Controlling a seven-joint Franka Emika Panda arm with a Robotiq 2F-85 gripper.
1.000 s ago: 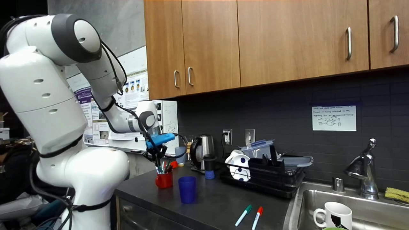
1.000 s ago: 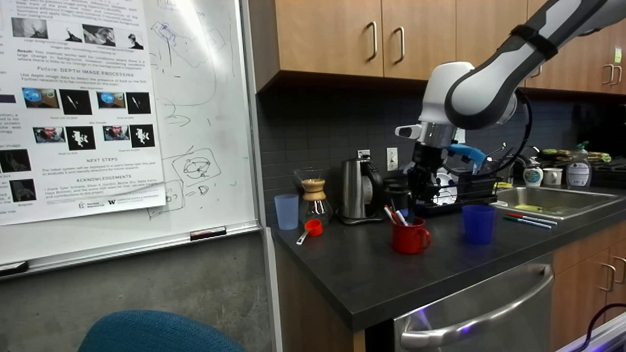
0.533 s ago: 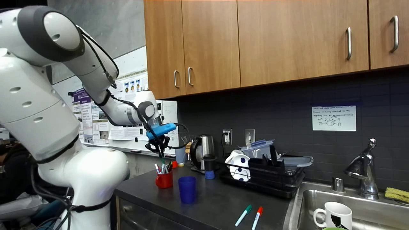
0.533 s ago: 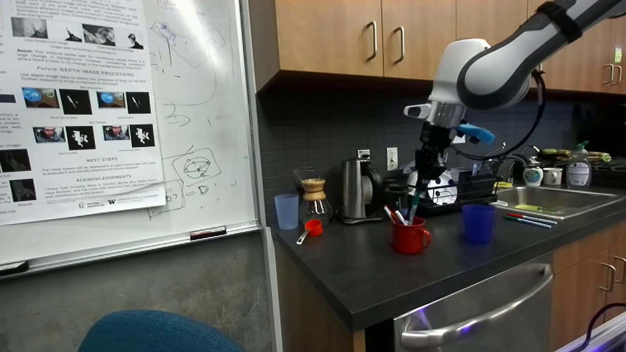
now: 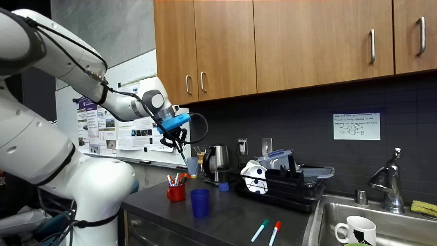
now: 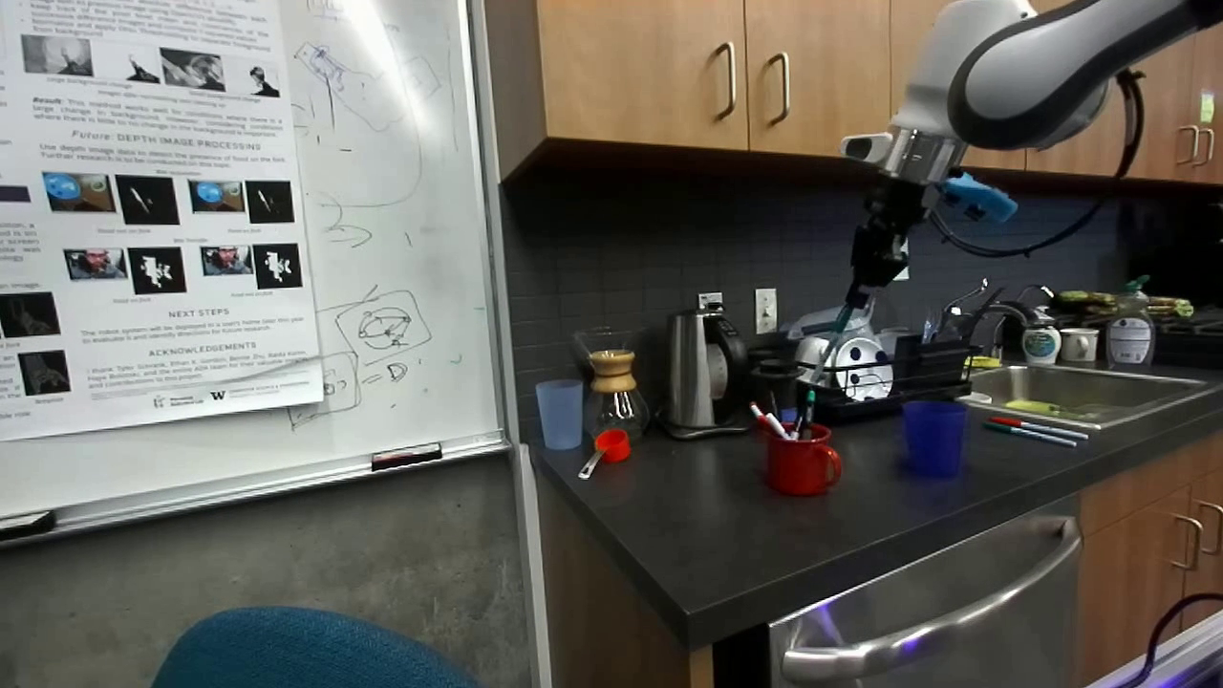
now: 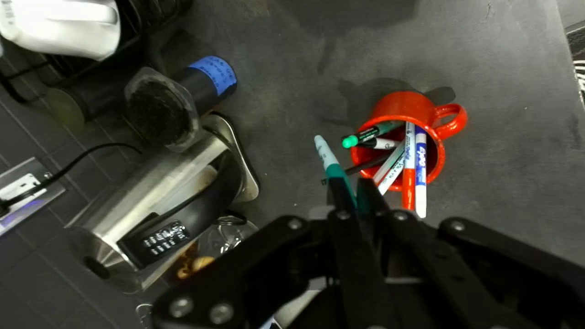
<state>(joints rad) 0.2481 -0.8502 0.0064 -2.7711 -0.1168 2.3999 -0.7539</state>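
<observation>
Hand (image 7: 354,189), pinched on green-and-white marker (image 7: 332,163), has risen from red mug (image 7: 401,107); marker now hangs clear, other markers (image 7: 421,157) stay inside, so lift-out looks complete.

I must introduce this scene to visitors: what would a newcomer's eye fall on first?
Probably the white robot arm, filling the left of an exterior view, its end effector holding a green-and-white marker above the counter. Next come the bright red mug with more markers, standing on that counter, and the dark blue cup near it.
</observation>
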